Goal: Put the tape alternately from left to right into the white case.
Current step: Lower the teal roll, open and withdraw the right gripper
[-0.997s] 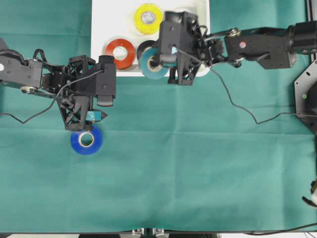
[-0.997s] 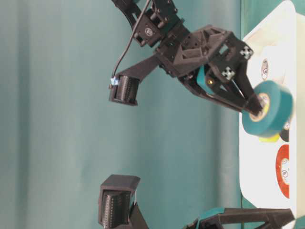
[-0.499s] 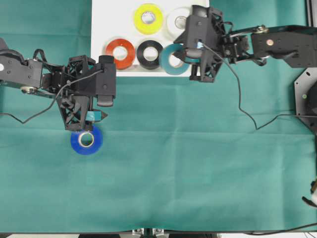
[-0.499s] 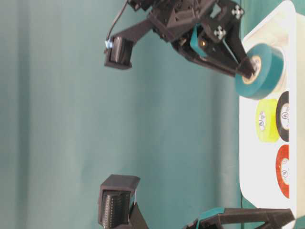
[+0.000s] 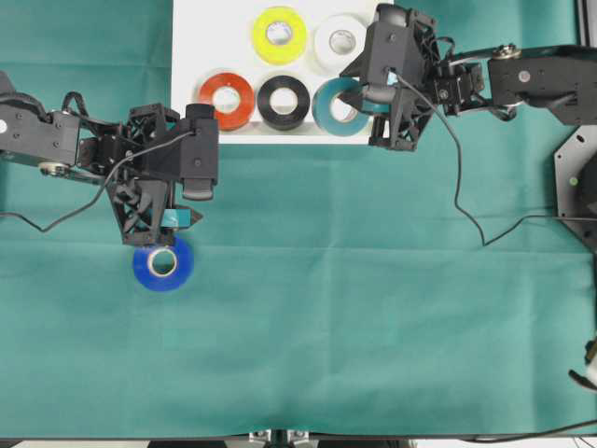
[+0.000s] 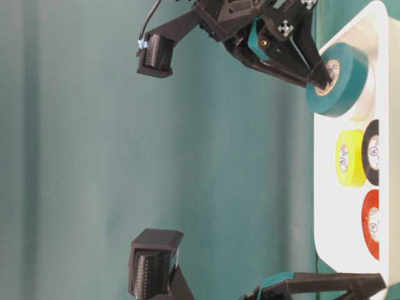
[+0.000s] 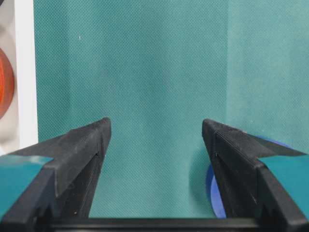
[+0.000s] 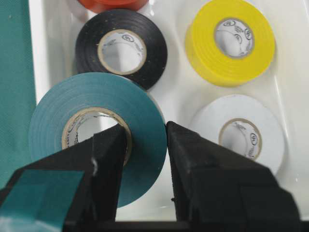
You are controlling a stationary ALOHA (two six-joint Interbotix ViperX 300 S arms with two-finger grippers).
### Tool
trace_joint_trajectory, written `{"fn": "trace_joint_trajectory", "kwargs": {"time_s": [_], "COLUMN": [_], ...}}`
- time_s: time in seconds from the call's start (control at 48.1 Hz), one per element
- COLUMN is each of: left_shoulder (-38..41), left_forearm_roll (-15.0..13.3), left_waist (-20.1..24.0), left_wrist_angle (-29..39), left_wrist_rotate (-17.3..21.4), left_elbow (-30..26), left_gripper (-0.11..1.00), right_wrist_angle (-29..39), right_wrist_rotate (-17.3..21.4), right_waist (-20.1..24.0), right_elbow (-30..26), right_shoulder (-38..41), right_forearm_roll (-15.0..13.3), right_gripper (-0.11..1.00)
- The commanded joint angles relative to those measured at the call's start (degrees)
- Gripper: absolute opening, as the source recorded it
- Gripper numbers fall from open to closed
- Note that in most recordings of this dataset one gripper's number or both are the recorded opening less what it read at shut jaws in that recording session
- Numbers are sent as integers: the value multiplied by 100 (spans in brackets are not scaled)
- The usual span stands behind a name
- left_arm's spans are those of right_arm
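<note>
Overhead view: the right pincer grips the teal roll by its wall, over the white case beside the black roll. Left pincer gapes wide, holding nothing, beside the blue roll on the green worktop outside the case.

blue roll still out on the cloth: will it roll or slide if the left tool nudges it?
The blue roll lies flat on its face, so it probably won't roll. On the woven green cloth a sideways nudge would more likely drag than glide. It looks rigid: the teal roll, same build, keeps its round shape pinched in the right tool.
</note>
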Motion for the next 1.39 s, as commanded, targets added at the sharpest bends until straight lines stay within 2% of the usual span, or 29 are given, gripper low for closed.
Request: {"fn": "trace_joint_trajectory", "kwargs": {"time_s": [0.0,0.27,0.686,1.329,1.371], "left_shoulder": [-141,-123,-114,-114,-123], "left_forearm_roll": [-9,-9,-9,-9,-18], "left_waist": [-26,-26,-26,-26,-26], "left_wrist_angle": [-18,-18,-18,26,44], "left_wrist_rotate": [-9,-18,-35,-35,-35], "left_elbow": [-97,-132,-132,-158,-158], "left_gripper": [94,94,94,94,94], "right_wrist_angle": [-26,-229,-580,-756,-756], "right_wrist_rotate": [0,0,18,35,26], "right_waist": [-176,-642,-642,-642,-642], "right_elbow": [-44,-35,123,167,176], "right_shoulder": [-123,97,211,220,220], "right_forearm_roll": [-9,-9,-9,-9,-9], "right_gripper": [32,31,31,31,37]}}
